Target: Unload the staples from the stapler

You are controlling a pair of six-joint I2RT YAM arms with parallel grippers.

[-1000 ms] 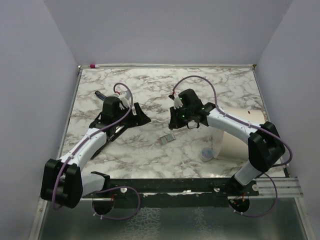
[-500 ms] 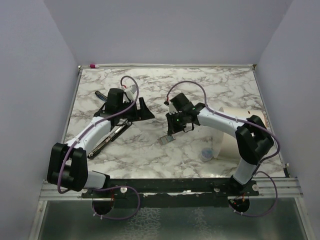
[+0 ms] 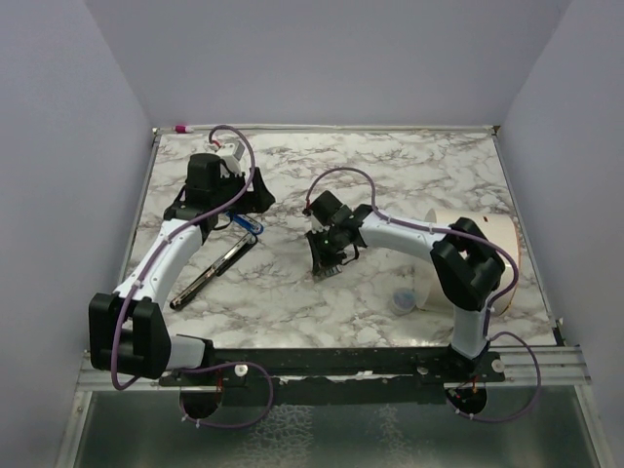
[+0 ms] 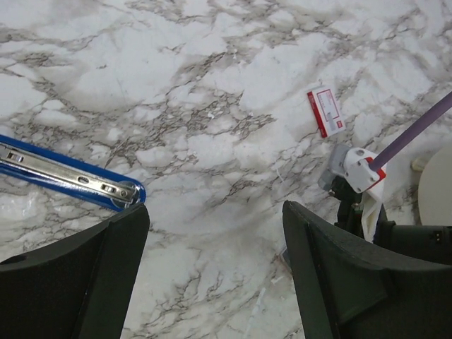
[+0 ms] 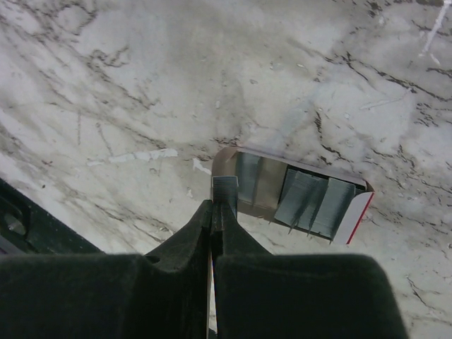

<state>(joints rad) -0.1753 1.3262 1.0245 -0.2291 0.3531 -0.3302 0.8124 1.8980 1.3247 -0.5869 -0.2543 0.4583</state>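
Note:
The stapler (image 3: 210, 266) is long and blue-black. It lies opened flat at the left, and its blue-edged silvery channel (image 4: 67, 178) faces up. My left gripper (image 3: 224, 205) hangs open just behind its blue end, with only bare marble between its fingers (image 4: 212, 212). My right gripper (image 3: 325, 261) is shut on a short silvery strip of staples (image 5: 225, 185), held at the rim of a small open white-and-red box (image 5: 293, 191). More staple strips lie in that box. The box is mostly hidden under the gripper in the top view.
A white roll (image 3: 468, 258) lies at the right beside the right arm, with a small clear cap (image 3: 400, 300) in front of it. A white-and-red piece (image 4: 326, 111) lies on the marble in the left wrist view. Walls close in the table on three sides.
My left arm has swung back and to the left, uncovering the stapler's blue end. My right gripper has moved left and down over the box, still shut.

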